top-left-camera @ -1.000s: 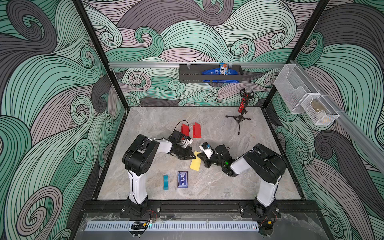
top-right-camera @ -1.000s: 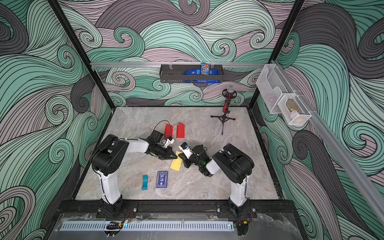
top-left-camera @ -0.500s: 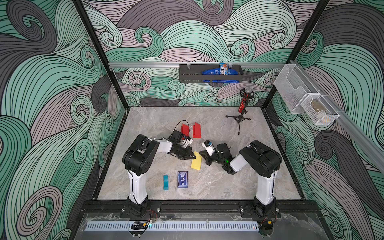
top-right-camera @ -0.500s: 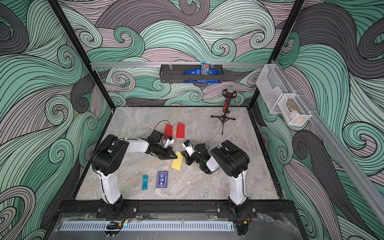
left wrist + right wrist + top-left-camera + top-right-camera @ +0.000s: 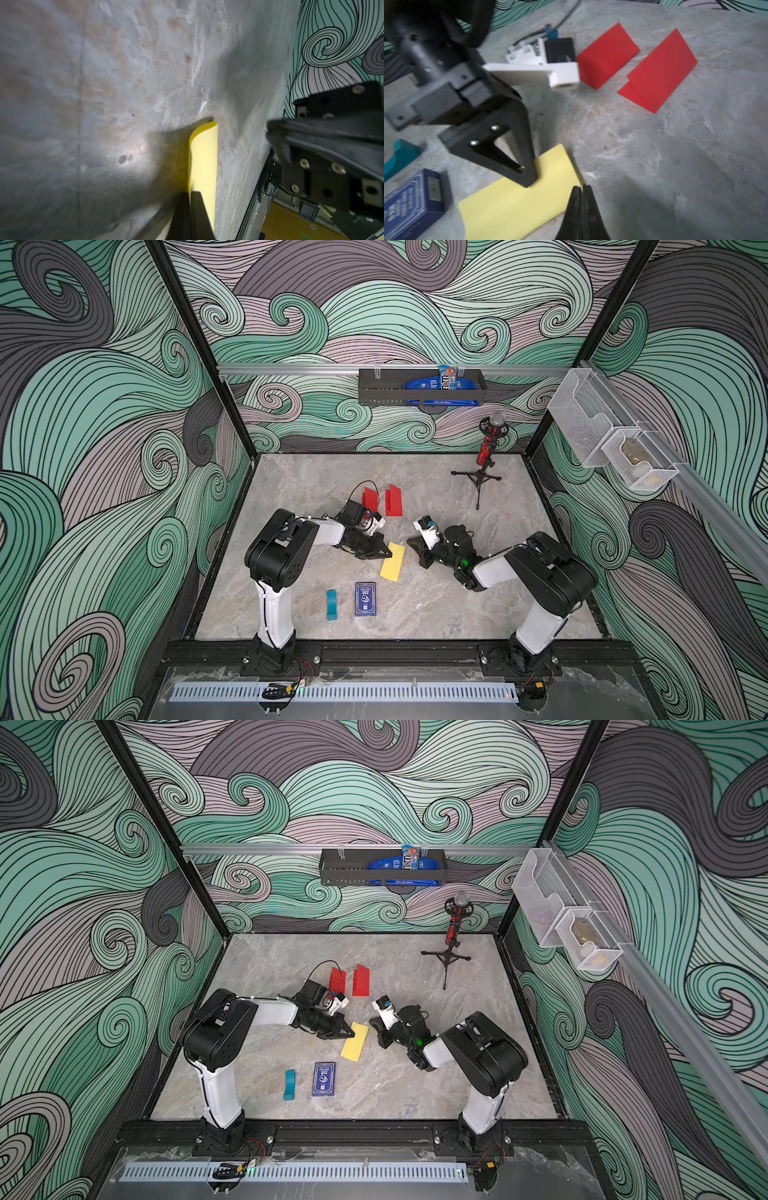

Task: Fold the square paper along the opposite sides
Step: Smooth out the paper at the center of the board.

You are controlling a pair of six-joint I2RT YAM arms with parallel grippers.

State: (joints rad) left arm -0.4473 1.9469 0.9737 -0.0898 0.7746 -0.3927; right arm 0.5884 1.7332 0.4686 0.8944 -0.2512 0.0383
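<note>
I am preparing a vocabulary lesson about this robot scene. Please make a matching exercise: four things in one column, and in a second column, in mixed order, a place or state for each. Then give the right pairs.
Column A
1. yellow paper
2. dark blue card box
3. microphone on tripod
4. right gripper

Column B
a. shut, holding nothing
b. stands toward the far right of the table
c. folded over, one edge pinched by the left gripper
d. lies flat beside the teal block

Pairs: 1-c, 2-d, 3-b, 4-a

Even, bright top views; both wrist views blurred, with soft shadows.
</note>
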